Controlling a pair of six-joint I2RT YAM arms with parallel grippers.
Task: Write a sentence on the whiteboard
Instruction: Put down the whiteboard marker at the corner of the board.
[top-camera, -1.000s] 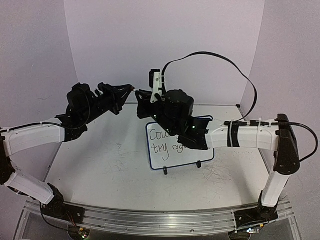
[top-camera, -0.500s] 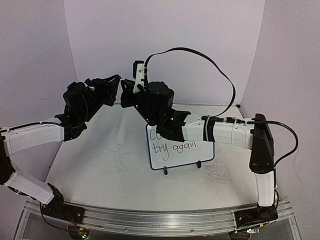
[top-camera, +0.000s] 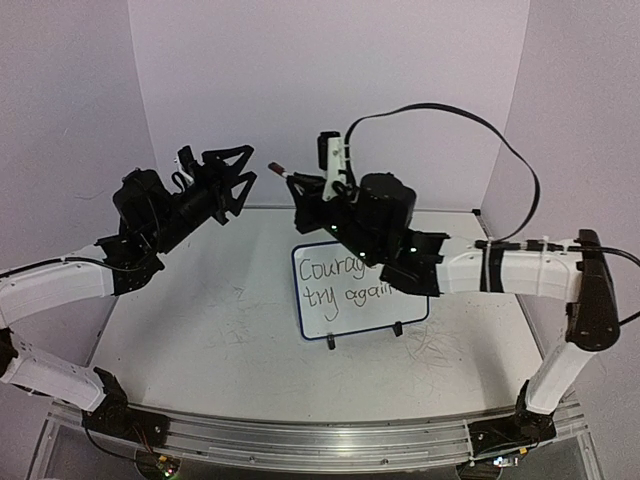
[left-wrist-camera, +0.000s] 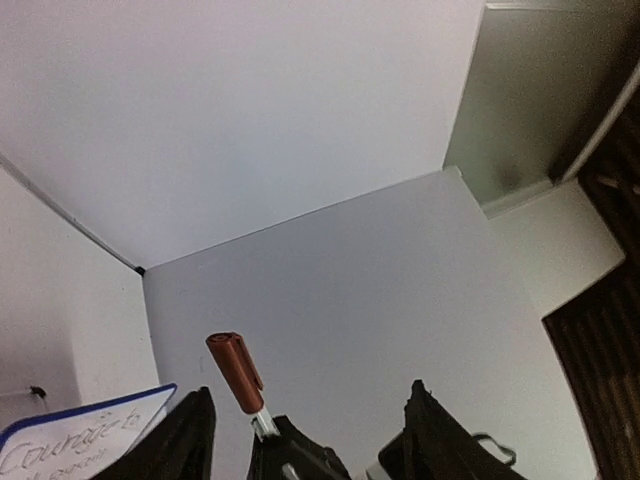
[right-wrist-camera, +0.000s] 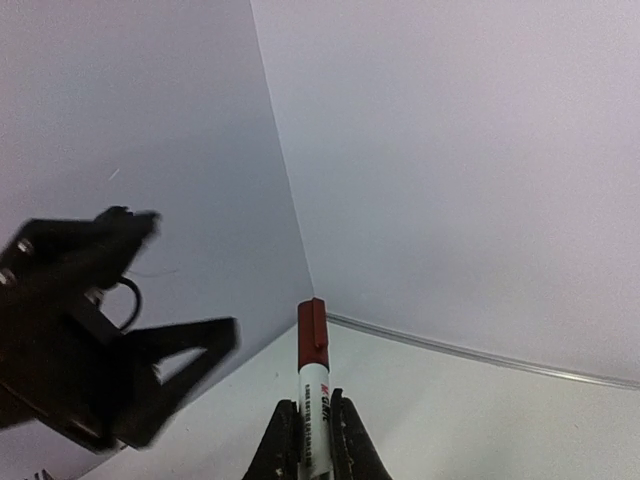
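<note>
Fingers (right-wrist-camera: 283, 445) of right gripper (top-camera: 303, 188) clamp red-capped white marker (right-wrist-camera: 314, 385), left gripper (top-camera: 240, 168) spread empty; handwritten sentence (top-camera: 335, 281) on blue-framed whiteboard (top-camera: 297, 300) looks finished, marker needs parking.

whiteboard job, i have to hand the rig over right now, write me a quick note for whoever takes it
Left tool: open, empty, raised above the table next to the marker's capped end.
Right tool: shut on the marker, red cap on, held up in the air.
Whiteboard: standing upright mid-table, partly under the right arm.
Done: the sentence is on the board in two lines, "Courage to" over "try again"; the arm hides the line ends in the top view.
Left: probably only to put the marker down and pull both arms back.
</note>
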